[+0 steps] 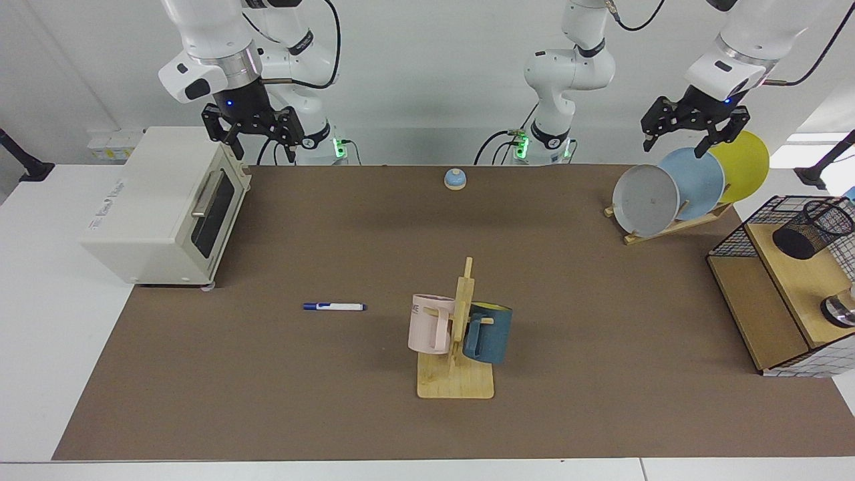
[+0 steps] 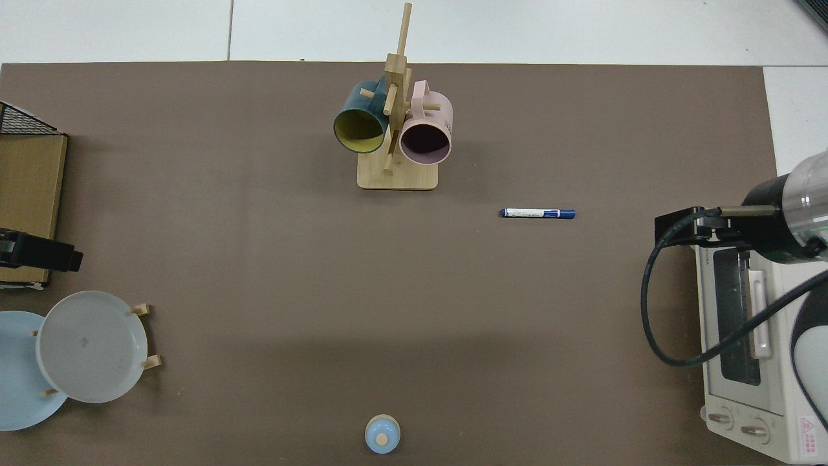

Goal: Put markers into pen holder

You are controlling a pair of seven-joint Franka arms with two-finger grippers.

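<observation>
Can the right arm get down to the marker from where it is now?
Probably yes. The marker lies flat on bare mat with open space all round. The right claw hangs open above the toaster oven, the nearest thing, which sits off to the side. The mug rack stands apart.

From the facing view we look across the surface (image 1: 267,414) toward both arm bases at the far edge, from a raised spot some way back, angled down, so the whole brown mat (image 1: 601,401) fits. From the top view we look straight down from overhead, nearer in, and its edges cut off the toaster oven (image 2: 744,362) and the plate rack (image 2: 145,336). This view is turned half round against the first: the oven (image 1: 160,207) sits at our left in one, at our right in the other. Both share the mug tree (image 1: 461,334) (image 2: 396,129), the marker (image 1: 334,306) (image 2: 537,213) and the small blue bell (image 1: 455,178) (image 2: 382,433).
</observation>
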